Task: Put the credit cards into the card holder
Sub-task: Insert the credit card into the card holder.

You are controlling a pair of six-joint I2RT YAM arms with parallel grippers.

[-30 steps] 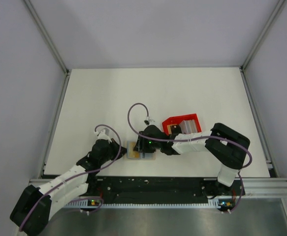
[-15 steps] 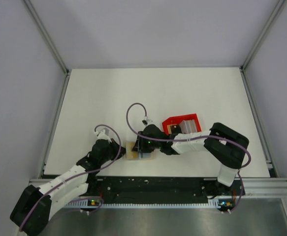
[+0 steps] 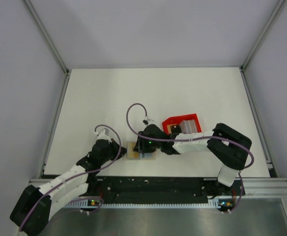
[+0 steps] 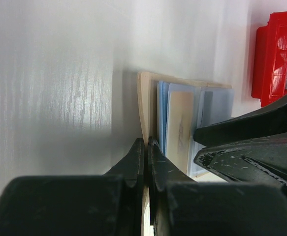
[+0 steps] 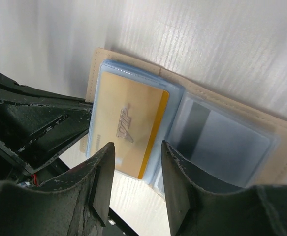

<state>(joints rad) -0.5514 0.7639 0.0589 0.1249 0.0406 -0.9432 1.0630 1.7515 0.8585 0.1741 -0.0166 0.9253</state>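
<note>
While the left gripper (image 4: 146, 147) was pinched shut on the card holder's (image 4: 143, 93) beige edge, the right gripper (image 5: 136, 153) was seen with jaws apart, directly over a gold card (image 5: 128, 123) tucked in the holder's clear sleeve. More credit cards (image 3: 181, 128) were seen in a red tray (image 3: 181, 118) near its wrist.

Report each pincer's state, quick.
Left pincer: shut on the wallet edge.
Right pincer: open over the gold card, holding nothing.
</note>
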